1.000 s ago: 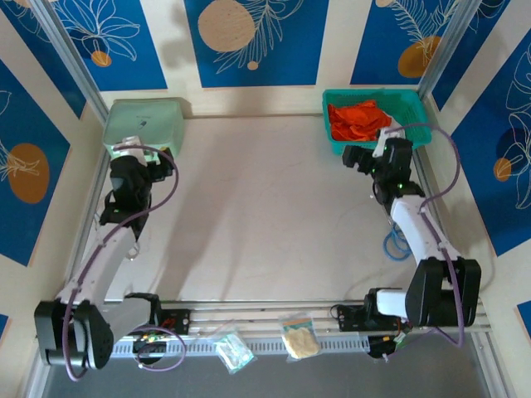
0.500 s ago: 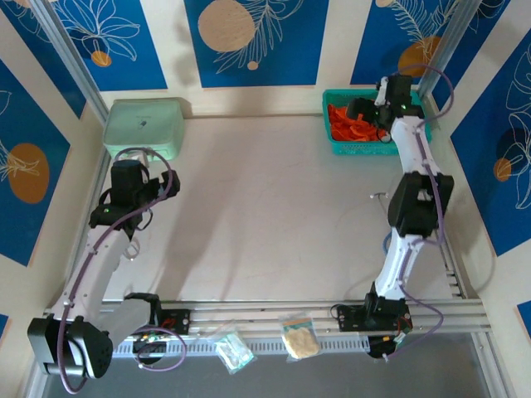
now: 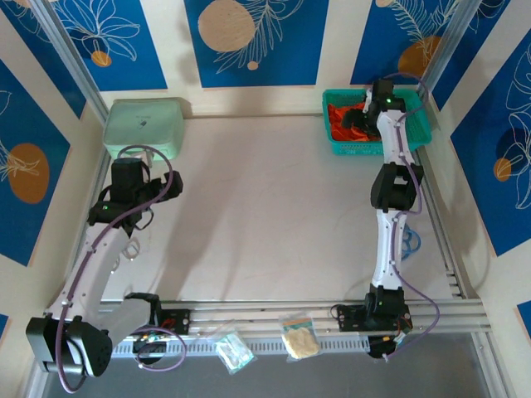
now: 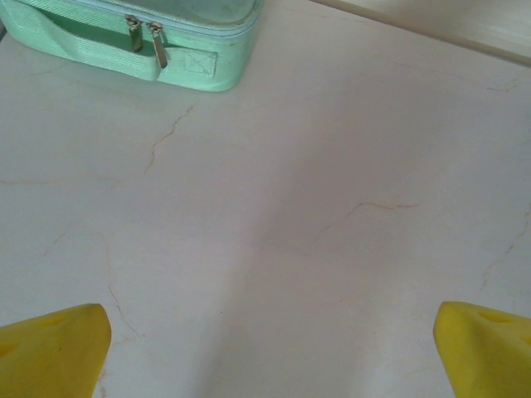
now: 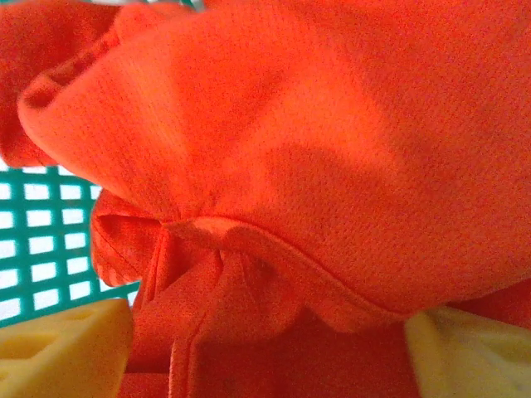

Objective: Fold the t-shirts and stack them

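An orange t-shirt (image 3: 340, 118) lies crumpled in a teal mesh basket (image 3: 417, 126) at the back right. My right arm is stretched far forward and its gripper (image 3: 355, 118) is down in that basket. In the right wrist view the orange t-shirt (image 5: 315, 149) bulges up close, and a hemmed fold of it sits between the yellow fingertips (image 5: 66, 348) of the right gripper (image 5: 270, 352), which stand wide apart. My left gripper (image 3: 133, 162) hovers open over bare table near the mint-green case (image 3: 143, 124). Nothing lies between the left gripper's (image 4: 270, 356) fingers.
The mint-green zipped case (image 4: 141, 41) sits at the back left corner. The basket's teal mesh (image 5: 41, 249) shows beside the cloth. Two small packets (image 3: 300, 338) (image 3: 234, 348) lie on the front rail. A blue cable loop (image 3: 411, 242) lies by the right arm. Pale table (image 3: 265, 207) spreads between the arms.
My right arm has stretched forward from in front of the basket and brought its gripper down onto the orange cloth. The left arm has pulled back slightly from the case.
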